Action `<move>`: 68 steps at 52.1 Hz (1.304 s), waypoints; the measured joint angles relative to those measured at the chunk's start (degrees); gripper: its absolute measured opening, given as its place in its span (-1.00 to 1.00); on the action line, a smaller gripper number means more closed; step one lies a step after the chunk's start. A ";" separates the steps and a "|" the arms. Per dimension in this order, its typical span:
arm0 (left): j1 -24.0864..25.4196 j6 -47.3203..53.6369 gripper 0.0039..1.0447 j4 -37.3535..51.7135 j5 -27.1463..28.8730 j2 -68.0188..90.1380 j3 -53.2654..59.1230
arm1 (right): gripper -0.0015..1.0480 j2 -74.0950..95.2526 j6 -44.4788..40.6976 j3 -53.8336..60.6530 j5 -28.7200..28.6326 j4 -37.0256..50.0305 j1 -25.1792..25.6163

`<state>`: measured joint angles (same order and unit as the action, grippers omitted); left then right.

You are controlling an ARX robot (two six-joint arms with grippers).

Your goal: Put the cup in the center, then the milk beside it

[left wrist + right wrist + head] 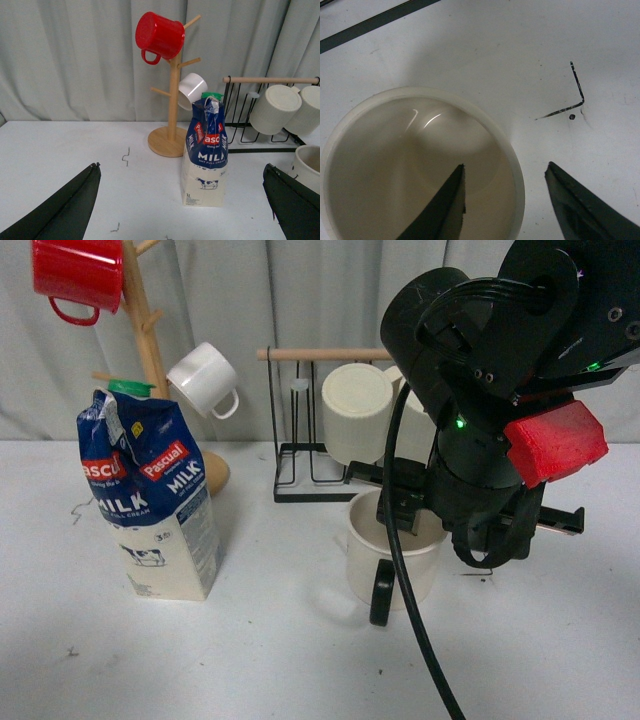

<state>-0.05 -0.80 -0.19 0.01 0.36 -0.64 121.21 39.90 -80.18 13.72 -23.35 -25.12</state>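
Observation:
The cream-white cup stands upright on the white table, its black handle facing me. My right gripper is open over it. In the right wrist view the cup's rim lies between the open jaws, one finger inside the cup and one outside, beside a black corner mark. The milk carton stands upright at the left. The left wrist view shows it ahead of my open, empty left gripper. The centre is the white patch between carton and cup.
A wooden mug tree behind the carton holds a red mug and a small white cup. A black wire rack with ribbed cream mugs stands behind the cup. Grey curtains close off the back.

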 joint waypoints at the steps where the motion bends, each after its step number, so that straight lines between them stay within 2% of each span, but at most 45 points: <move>1: 0.00 0.00 0.88 -0.02 0.00 0.00 0.00 | 0.04 0.07 0.02 0.00 0.00 0.17 0.00; 9: 0.00 0.00 0.88 0.00 0.00 0.00 0.00 | 0.66 -0.20 -0.02 0.55 -0.79 1.79 -0.02; 13: 0.00 0.00 0.88 0.00 0.00 0.00 0.00 | 0.90 -1.66 -0.02 2.21 -1.92 2.97 -0.02; 25: 0.00 0.02 0.88 -0.02 -0.02 0.00 0.00 | 0.87 -14.38 -0.90 9.81 -5.90 10.40 0.48; 36: 0.00 0.00 0.88 0.00 0.00 0.00 0.00 | 0.87 -29.20 -2.36 20.70 -7.30 25.40 1.29; 38: 0.00 0.00 0.88 -0.02 0.00 0.00 0.00 | 0.82 -31.52 -4.63 23.58 -4.85 32.33 1.11; 40: 0.00 0.02 0.88 -0.02 -0.04 0.00 0.00 | 0.69 -35.08 -9.57 28.20 0.15 42.21 1.36; 44: 0.00 0.00 0.88 -0.02 0.00 0.00 0.00 | 0.48 -41.88 -18.18 35.56 4.79 51.71 2.47; 47: 0.00 0.00 0.88 -0.02 0.02 0.00 0.00 | 0.31 -48.26 -24.87 41.42 5.64 55.60 4.33; 50: 0.00 0.02 0.88 -0.02 0.02 0.00 0.00 | 0.03 -57.27 -32.52 49.03 5.07 57.81 7.34; 53: 0.00 0.00 0.88 0.00 -0.02 0.00 0.00 | -0.22 -61.75 -35.98 53.77 3.34 58.84 9.16; 59: 0.00 0.00 0.88 0.00 0.00 0.00 0.00 | -0.56 -64.41 -38.21 59.32 0.50 59.12 11.06; 64: 0.00 0.02 0.88 -0.02 0.00 0.00 0.00 | -0.97 -68.30 -39.54 64.22 -2.25 59.43 13.77; 68: 0.00 0.00 0.88 -0.02 0.00 0.00 0.00 | -0.96 -71.41 -39.54 66.38 -3.56 59.58 15.30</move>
<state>-0.05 -0.80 -0.21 0.01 0.36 -0.64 49.80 0.36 -13.80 10.15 36.23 -9.82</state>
